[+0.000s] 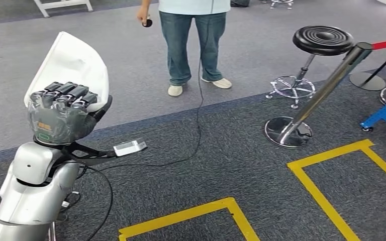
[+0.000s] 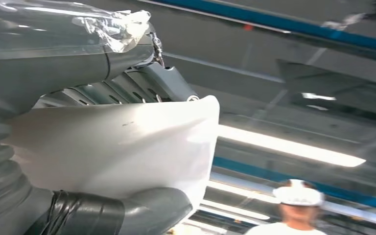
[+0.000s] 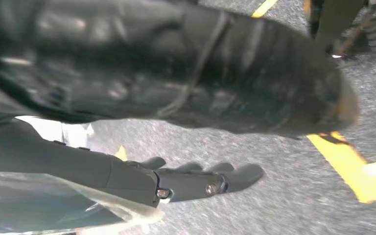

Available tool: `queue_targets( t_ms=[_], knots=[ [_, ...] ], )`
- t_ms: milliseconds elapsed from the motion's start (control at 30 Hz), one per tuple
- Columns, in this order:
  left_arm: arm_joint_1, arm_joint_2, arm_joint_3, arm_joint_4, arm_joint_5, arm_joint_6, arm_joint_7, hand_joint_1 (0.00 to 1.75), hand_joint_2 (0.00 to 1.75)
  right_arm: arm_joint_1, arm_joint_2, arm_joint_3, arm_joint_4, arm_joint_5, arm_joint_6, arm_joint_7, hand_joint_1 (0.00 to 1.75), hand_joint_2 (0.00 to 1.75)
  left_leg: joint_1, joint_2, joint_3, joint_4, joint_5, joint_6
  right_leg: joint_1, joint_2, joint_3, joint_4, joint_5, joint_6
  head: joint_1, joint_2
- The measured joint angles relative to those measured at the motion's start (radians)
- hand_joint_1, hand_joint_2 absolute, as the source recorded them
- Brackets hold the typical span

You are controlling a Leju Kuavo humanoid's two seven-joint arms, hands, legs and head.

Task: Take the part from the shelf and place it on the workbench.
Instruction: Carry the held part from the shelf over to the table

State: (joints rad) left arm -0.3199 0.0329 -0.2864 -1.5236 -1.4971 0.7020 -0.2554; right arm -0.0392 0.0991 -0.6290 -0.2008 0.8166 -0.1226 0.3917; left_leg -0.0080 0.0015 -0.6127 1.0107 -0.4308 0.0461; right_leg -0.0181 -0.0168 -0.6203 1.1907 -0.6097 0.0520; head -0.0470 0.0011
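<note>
On my head camera the left hand (image 1: 63,113) is raised in front of the robot, holding the white part (image 1: 73,63). The fingers (image 1: 68,94) are curled side by side over the part's lower edge, pressed against its near face, and the rest of the part stands up above them like a curved shell with a rounded top. From the left wrist camera I see the same part (image 2: 127,147) clamped between the dark fingers (image 2: 142,88) on one face and the thick grey thumb (image 2: 152,208) on the other; the part's free edge runs out just past the fingertips. A person in a white cap (image 2: 297,196) shows blurred beyond the part.

The right hand (image 3: 191,181) appears on its own wrist camera, hanging over the grey carpet (image 3: 254,205). Its fingers (image 3: 240,176) lie straight and close together with nothing between them, and a yellow floor line (image 3: 347,171) lies beyond the fingertips.

Past the left hand's fingers a person in jeans (image 1: 193,40) stands on the carpet, holding a small dark object, with a black cable (image 1: 198,115) trailing from there toward the robot. Well off to the right side of those fingers are a black stool (image 1: 321,42), a leaning chrome post (image 1: 326,85) with a red belt, and yellow floor markings (image 1: 326,201). I can see no container anywhere here; the part is held in the hand.
</note>
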Motion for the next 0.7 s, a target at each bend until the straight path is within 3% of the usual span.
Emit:
queue_targets(
  t_ms=[33, 67, 100, 133, 200, 267, 333, 367, 433, 500, 567, 600, 633, 700],
  knots=[
    [0.000, -0.001, 0.000, 0.001, -0.001, 0.000, 0.001, 1.75, 1.75, 0.002, -0.001, 0.000, 0.000, 0.001, -0.001, 0.000, 0.00, 0.00, -0.001, -0.014, 0.000, 0.001, 0.000, 0.002, 0.001, 0.010, -0.037, 0.061, -0.016, -0.001, 0.002, 0.000],
    [0.001, -0.002, -0.001, 0.002, -0.002, 0.000, 0.002, 1.75, 1.75, 0.004, -0.002, 0.000, 0.000, 0.002, -0.001, -0.001, 0.00, 0.00, -0.001, -0.030, 0.000, 0.001, 0.000, 0.003, 0.001, 0.014, -0.063, 0.096, -0.014, -0.001, 0.002, 0.000],
    [0.002, -0.003, -0.002, 0.003, -0.002, 0.000, 0.002, 1.75, 1.75, 0.005, -0.003, 0.000, 0.000, 0.003, -0.001, 0.000, 0.00, 0.00, -0.001, -0.046, 0.001, 0.002, -0.001, 0.003, 0.001, 0.016, -0.073, 0.096, 0.006, -0.002, 0.003, 0.000],
    [0.002, -0.004, -0.002, 0.004, -0.002, 0.000, 0.003, 1.75, 1.75, 0.006, -0.003, 0.000, 0.000, 0.005, -0.001, 0.000, 0.00, 0.00, -0.001, -0.062, 0.002, 0.003, -0.002, 0.003, 0.001, 0.020, -0.066, 0.057, 0.043, -0.004, 0.003, 0.000],
    [0.001, -0.006, -0.004, 0.005, -0.002, 0.000, 0.004, 1.75, 1.75, 0.005, -0.004, 0.001, 0.000, 0.009, 0.002, 0.002, 0.00, 0.00, -0.001, -0.091, 0.001, 0.010, -0.005, -0.003, -0.005, 0.060, -0.021, -0.070, 0.117, -0.006, 0.003, 0.000],
    [0.000, -0.007, -0.004, 0.005, -0.002, 0.000, 0.005, 1.75, 1.75, 0.004, -0.004, 0.002, 0.001, 0.013, 0.005, 0.003, 0.00, 0.00, 0.001, -0.116, -0.007, 0.018, -0.008, -0.014, -0.009, 0.097, 0.016, -0.147, 0.138, -0.008, 0.001, 0.000],
    [0.002, -0.007, -0.004, 0.005, -0.001, 0.000, 0.006, 1.75, 1.75, 0.004, -0.004, 0.005, 0.001, 0.017, 0.007, 0.007, 0.00, 0.00, 0.005, -0.140, -0.013, 0.019, -0.005, -0.025, -0.007, 0.087, 0.028, -0.157, 0.131, -0.015, -0.001, 0.000],
    [0.003, -0.006, -0.005, 0.005, -0.001, 0.000, 0.006, 1.75, 1.75, 0.003, -0.004, 0.006, 0.001, 0.018, 0.007, 0.009, 0.00, 0.00, 0.005, -0.134, -0.015, 0.022, -0.007, -0.031, -0.007, 0.075, 0.031, -0.160, 0.131, -0.021, -0.001, 0.000],
    [0.003, -0.006, -0.005, 0.006, 0.000, 0.000, 0.006, 1.75, 1.75, 0.004, -0.004, 0.007, 0.001, 0.019, 0.008, 0.010, 0.00, 0.00, 0.003, -0.083, -0.037, 0.071, -0.038, -0.040, -0.007, 0.048, 0.038, -0.165, 0.131, -0.034, -0.008, 0.000],
    [0.002, -0.006, -0.006, 0.006, 0.000, 0.000, 0.006, 1.75, 1.75, 0.005, -0.005, 0.007, 0.000, 0.019, 0.008, 0.011, 0.00, 0.00, 0.005, -0.026, -0.092, 0.193, -0.102, -0.049, -0.003, 0.021, 0.042, -0.166, 0.128, -0.042, -0.014, 0.000],
    [0.005, -0.006, -0.008, 0.007, 0.000, 0.000, 0.006, 1.75, 1.75, 0.006, -0.005, 0.007, 0.000, 0.019, 0.008, 0.013, 0.00, 0.00, 0.010, -0.014, -0.142, 0.299, -0.138, -0.053, 0.000, -0.009, 0.045, -0.166, 0.124, -0.044, -0.014, 0.000],
    [0.006, -0.005, -0.008, 0.007, 0.000, 0.000, 0.006, 1.75, 1.75, 0.005, -0.005, 0.007, 0.000, 0.019, 0.008, 0.014, 0.00, 0.00, 0.011, -0.013, -0.144, 0.304, -0.129, -0.053, 0.000, -0.023, 0.047, -0.166, 0.122, -0.044, -0.014, 0.000],
    [0.007, -0.005, -0.009, 0.008, 0.000, 0.000, 0.007, 1.75, 1.75, 0.005, -0.005, 0.008, 0.000, 0.019, 0.008, 0.015, 0.00, 0.00, 0.011, -0.009, -0.126, 0.269, -0.102, -0.051, 0.001, -0.037, 0.050, -0.166, 0.119, -0.043, -0.015, 0.000],
    [0.005, -0.005, -0.009, 0.009, 0.000, 0.000, 0.008, 1.75, 1.75, 0.005, -0.005, 0.008, 0.000, 0.022, 0.007, 0.015, 0.00, 0.00, 0.003, 0.029, -0.056, 0.135, -0.038, -0.040, 0.003, -0.061, 0.060, -0.166, 0.112, -0.038, -0.014, 0.000]
  ],
)
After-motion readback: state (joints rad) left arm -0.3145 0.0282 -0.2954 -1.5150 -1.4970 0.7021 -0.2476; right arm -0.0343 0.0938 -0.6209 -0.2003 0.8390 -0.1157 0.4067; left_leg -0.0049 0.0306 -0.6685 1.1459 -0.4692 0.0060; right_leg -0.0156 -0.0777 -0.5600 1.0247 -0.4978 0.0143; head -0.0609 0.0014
